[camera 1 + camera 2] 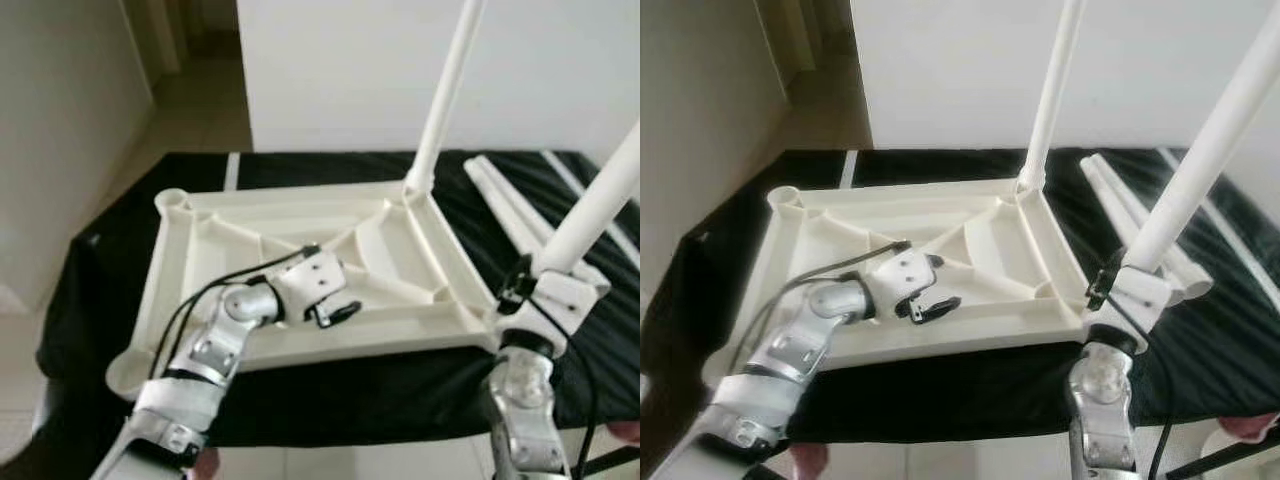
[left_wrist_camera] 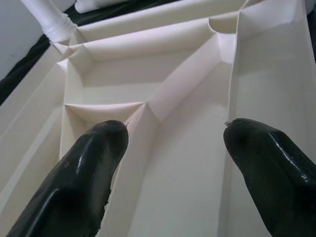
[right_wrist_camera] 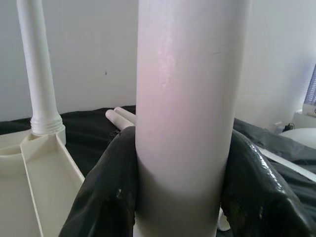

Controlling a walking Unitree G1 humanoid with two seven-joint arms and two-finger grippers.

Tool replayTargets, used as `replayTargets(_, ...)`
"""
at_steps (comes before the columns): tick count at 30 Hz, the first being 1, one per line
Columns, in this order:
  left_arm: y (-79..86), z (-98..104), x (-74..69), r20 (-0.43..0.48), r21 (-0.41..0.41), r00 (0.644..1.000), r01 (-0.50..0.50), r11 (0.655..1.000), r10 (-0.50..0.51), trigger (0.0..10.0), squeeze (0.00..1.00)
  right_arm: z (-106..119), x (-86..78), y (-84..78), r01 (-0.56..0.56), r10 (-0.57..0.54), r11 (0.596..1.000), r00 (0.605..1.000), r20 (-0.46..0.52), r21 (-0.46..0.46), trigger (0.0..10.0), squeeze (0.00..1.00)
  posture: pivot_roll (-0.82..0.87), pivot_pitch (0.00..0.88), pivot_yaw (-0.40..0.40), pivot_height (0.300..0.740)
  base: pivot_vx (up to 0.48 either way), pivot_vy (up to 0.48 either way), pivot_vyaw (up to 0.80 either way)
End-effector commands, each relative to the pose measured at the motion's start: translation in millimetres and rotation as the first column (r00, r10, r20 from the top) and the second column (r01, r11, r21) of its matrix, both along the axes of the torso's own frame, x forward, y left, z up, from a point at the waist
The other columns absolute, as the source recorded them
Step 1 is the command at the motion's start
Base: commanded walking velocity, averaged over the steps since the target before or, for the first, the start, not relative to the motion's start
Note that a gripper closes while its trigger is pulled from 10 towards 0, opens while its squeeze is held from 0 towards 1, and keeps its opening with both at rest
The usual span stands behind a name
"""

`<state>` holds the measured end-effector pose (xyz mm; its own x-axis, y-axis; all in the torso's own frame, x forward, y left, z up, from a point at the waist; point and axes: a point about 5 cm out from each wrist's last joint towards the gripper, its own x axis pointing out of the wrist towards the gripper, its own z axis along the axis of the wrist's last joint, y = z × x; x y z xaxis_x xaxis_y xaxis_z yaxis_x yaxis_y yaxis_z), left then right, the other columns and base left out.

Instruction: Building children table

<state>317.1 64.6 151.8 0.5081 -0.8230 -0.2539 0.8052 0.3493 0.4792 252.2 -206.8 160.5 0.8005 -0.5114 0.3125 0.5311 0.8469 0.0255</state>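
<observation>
A cream plastic table top point(image 1: 200, 240) lies upside down on a black cloth, its ribbed underside facing up. One white leg point(image 1: 445, 95) stands upright in its far right corner socket. My right gripper point(image 1: 530, 285) is shut on a second white leg point(image 1: 600, 195) at the near right corner, holding it tilted up and to the right; in the right wrist view the leg point(image 3: 185, 108) sits between both fingers point(image 3: 106, 190). My left gripper point(image 1: 335, 312) is open, low over the ribs point(image 2: 163, 98) near the top's middle. Two spare legs point(image 1: 515, 205) lie on the cloth to the right.
The black cloth point(image 1: 100, 290) covers a low surface that ends just in front of me. A white wall point(image 1: 340, 70) stands behind it, and a doorway with bare floor point(image 1: 190, 100) opens at the far left. Empty corner sockets point(image 1: 172, 200) show on the top's left side.
</observation>
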Motion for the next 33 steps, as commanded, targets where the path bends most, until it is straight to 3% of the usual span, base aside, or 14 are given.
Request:
replayTargets(1, 1.1, -0.2, 3.2, 0.036, -0.007, 0.998, -0.060, 0.998, 0.061, 10.0, 0.00, 5.1, 0.9, -9.4, 0.030, -0.031, 0.999, 0.999, -0.020, -0.023, 10.0, 0.00, 0.03, 0.000, 0.013, 0.740, 0.000, 0.000, 0.00)
replayTargets(7, -1.2, -0.4, 3.1, 0.035, -0.015, 0.997, -0.062, 0.998, 0.062, 10.0, 0.00, 34.8, 6.0, -16.9, 0.033, -0.033, 0.999, 0.996, 0.080, 0.002, 10.0, 0.00, 0.02, 0.000, 0.005, 0.740, 0.000, 0.000, 0.00)
replayTargets(12, -2.5, -0.7, 2.9, 0.035, -0.016, 0.998, -0.060, 0.998, 0.061, 10.0, 0.00, 37.0, 7.0, -17.3, 0.026, -0.025, 1.000, 0.996, 0.085, -0.010, 10.0, 0.00, 0.02, 0.000, 0.000, 0.740, 0.000, 0.000, 0.00)
replayTargets(20, -1.4, -0.8, 2.7, 0.036, -0.019, 0.997, -0.065, 0.998, 0.066, 10.0, 0.00, 22.6, 5.6, -13.0, 0.013, -0.013, 1.000, 1.000, 0.009, -0.026, 10.0, 0.00, 0.02, 0.000, -0.004, 0.740, 0.000, 0.000, 0.00)
replayTargets(25, -1.5, -1.4, 2.0, 0.034, -0.018, 0.997, -0.064, 0.998, 0.064, 10.0, 0.00, 2.0, 1.7, -10.6, 0.036, -0.036, 0.999, 0.997, -0.064, 0.003, 10.0, 0.00, 0.02, 0.000, -0.006, 0.740, 0.000, 0.000, 0.00)
replayTargets(29, -2.0, -0.6, 2.4, 0.035, -0.021, 0.997, -0.063, 0.998, 0.064, 10.0, 0.00, -15.7, -3.8, -11.5, 0.206, -0.201, 0.979, 0.968, -0.148, 0.014, 10.0, 0.00, 0.02, 0.000, -0.005, 0.740, 0.000, 0.000, 0.00)
replayTargets(33, -3.0, 0.0, 2.8, 0.035, -0.020, 0.998, -0.060, 0.998, 0.061, 10.0, 0.00, -24.9, -0.6, -8.0, 0.251, -0.241, 0.967, 0.952, -0.187, 0.032, 10.0, 0.00, 0.02, 0.000, -0.001, 0.740, 0.000, 0.000, 0.00)
